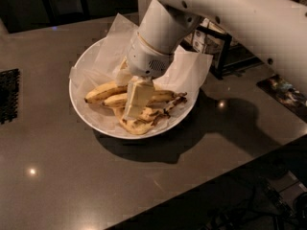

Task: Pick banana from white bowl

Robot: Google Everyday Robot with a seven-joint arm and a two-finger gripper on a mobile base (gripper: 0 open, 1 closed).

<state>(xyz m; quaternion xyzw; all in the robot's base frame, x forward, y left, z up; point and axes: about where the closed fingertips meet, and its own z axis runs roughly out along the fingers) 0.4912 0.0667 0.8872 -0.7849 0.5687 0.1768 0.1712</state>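
Observation:
The white bowl (81,110) sits in the middle of the grey table, lined with crinkled white paper (189,71). Several bananas lie in it. The long, nearly straight banana (162,96) with brown streaks lies across the middle, its dark stem pointing right. A cleaner yellow banana (103,91) lies to its left, and a short curved one (136,126) lies at the front. My gripper (132,110) hangs from the white arm (158,30) and reaches down into the bowl, right over the long banana's middle, hiding part of it.
A black wire rack (218,47) with packets stands behind the bowl at the right. A dark grille (8,96) lies at the table's left edge. A dark flat object (284,89) lies at the right. The table's front edge runs diagonally at the lower right.

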